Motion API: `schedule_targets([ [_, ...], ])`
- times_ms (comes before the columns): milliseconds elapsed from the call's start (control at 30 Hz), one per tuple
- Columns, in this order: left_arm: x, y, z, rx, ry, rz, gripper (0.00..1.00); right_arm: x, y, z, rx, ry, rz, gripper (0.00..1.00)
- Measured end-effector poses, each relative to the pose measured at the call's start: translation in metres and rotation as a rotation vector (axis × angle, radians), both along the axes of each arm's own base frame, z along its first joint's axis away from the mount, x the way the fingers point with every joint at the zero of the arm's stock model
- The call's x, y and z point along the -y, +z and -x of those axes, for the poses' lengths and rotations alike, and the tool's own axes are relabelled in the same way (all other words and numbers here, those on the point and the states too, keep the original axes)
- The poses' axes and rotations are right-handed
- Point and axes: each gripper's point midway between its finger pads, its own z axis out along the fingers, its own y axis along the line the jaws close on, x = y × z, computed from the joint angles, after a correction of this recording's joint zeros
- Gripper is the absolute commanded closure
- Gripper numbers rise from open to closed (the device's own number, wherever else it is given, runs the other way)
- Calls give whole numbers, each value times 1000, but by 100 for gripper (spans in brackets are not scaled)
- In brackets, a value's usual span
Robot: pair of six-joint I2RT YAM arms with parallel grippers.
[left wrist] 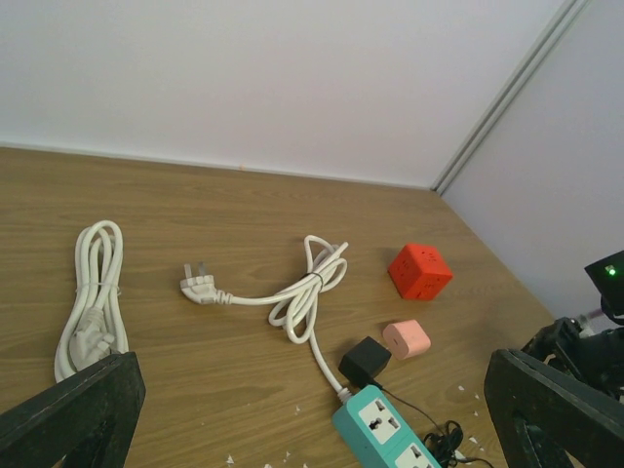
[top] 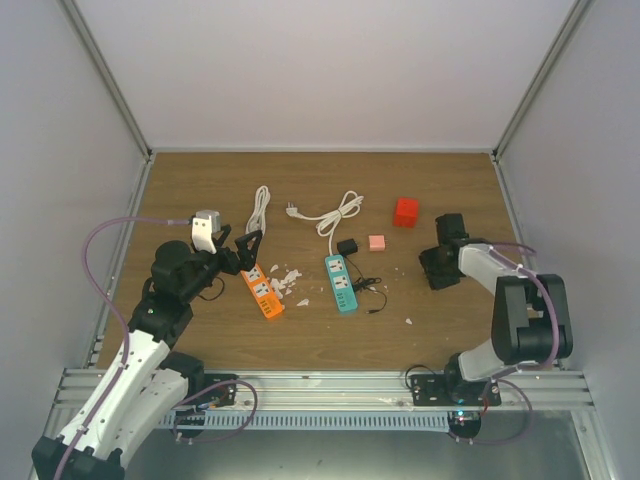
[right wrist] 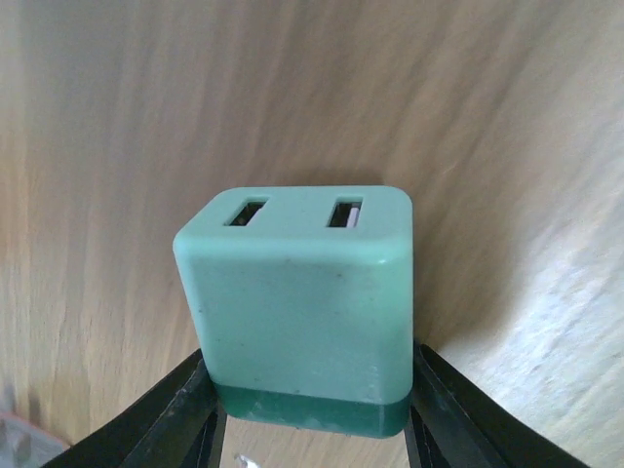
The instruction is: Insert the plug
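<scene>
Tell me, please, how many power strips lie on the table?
2: the orange power strip lies left of centre; the teal power strip lies near the centre. None seems hidden.

My left gripper spread wide, its dark fingers framing the wooden table, black plug just beside the teal power strip, pink block near it, red cube beyond, white plugged cord mid-table, bundled white cord far left

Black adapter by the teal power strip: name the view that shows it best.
Left wrist view: the black adapter sits large, unobstructed, beside the teal power strip's end. The top external view shows it as a small dark block. The right wrist view shows a green USB block instead.
</scene>
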Motion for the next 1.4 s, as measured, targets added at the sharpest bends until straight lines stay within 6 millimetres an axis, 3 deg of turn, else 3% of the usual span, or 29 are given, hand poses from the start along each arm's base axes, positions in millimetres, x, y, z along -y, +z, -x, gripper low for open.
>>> schedule_targets([
  [133, 0, 0, 0, 0, 0, 0, 1, -25, 7, -8, 39, 180, 72, 65],
  [300, 0, -1, -1, -5, 0, 0, 1, -72, 25, -36, 175, 461, 156, 66],
  [433, 1, -3, -1, -14, -2, 4, 1, -112, 32, -41, 310, 737, 212, 71],
  [567, 8, -8, -1, -30, -41, 12, 1, -151, 37, -12, 474, 1024, 210, 73],
  [733, 30, -20, 0, -75, -167, 43, 1, -201, 73, 19, 687, 1300, 258, 74],
  [900, 73, -51, 8, -207, -367, 72, 1, -248, 103, 61, 847, 1520, 343, 74],
  [1000, 103, -65, 26, -274, -496, 67, 1, -258, 103, 80, 847, 1601, 411, 75],
  [1133, 123, -57, 47, -258, -589, 57, 6, -259, 100, 91, 825, 1655, 491, 75],
  [1267, 132, -40, 49, -207, -606, 45, 14, -263, 101, 101, 821, 1696, 538, 75],
  [1400, 144, -48, 46, -233, -628, 17, 22, -263, 108, 105, 842, 1707, 559, 75],
])
